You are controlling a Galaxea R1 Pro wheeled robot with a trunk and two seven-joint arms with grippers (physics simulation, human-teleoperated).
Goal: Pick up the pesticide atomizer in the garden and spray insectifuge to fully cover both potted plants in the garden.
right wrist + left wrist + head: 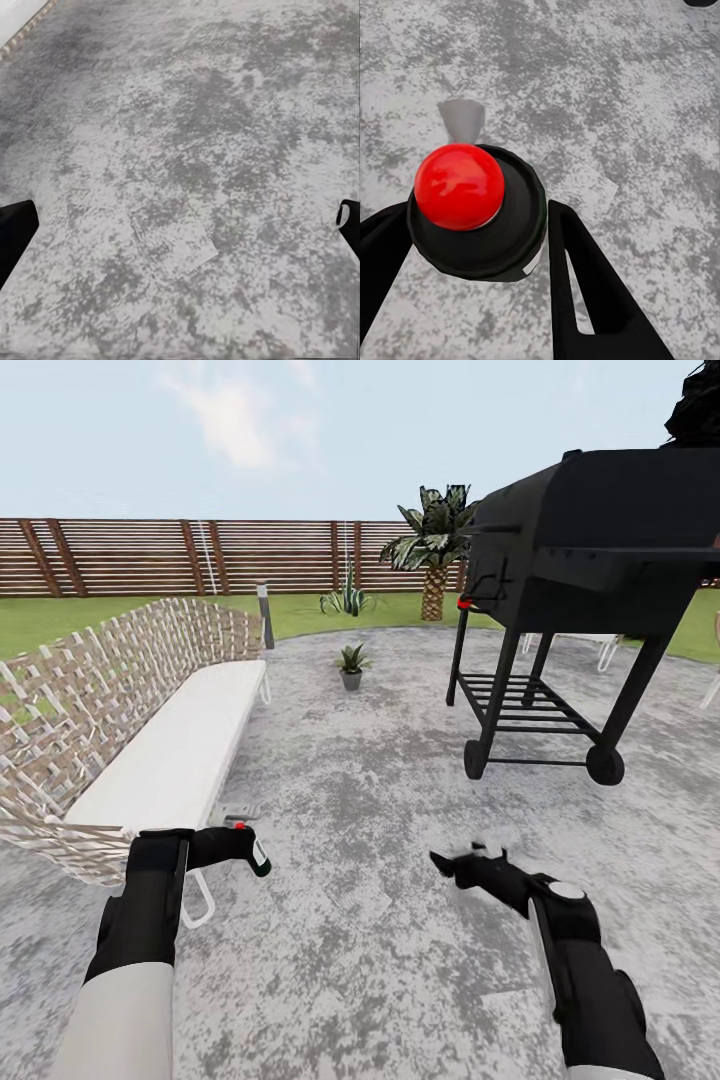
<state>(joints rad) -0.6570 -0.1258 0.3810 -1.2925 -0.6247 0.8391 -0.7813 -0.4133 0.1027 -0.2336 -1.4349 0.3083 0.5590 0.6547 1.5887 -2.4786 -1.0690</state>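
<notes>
1. The left tool (243, 850) was pinching the pesticide atomizer (256, 853), holding it low over the grey paving (380, 840) just beside the near end of the woven bench.
2. In the left wrist view the atomizer's red button top (458, 185) faced the camera, sitting on the dark round body (510, 232), with a black finger (592, 300) pressed against each side of the body.
3. The right tool (462, 860) hung over bare paving with its fingers spread; in the right wrist view the two black fingertips (15, 232) sat at opposite edges with only paving (180, 172) between them.
4. One potted plant (351, 665), a small rosette of green leaves in a grey pot, stood on the paving well ahead of both arms, between the bench and the grill.
5. The woven bench (90, 700) with its white cushion (180, 745) lay on the robot's left.
6. A black wheeled grill (590, 560) stood on the right.
7. Behind the paving ran the lawn (60, 615), a striped spiky plant (347, 598), a palm (435, 545), a grey bollard post (265, 615) and the brown slatted fence (180, 555).
</notes>
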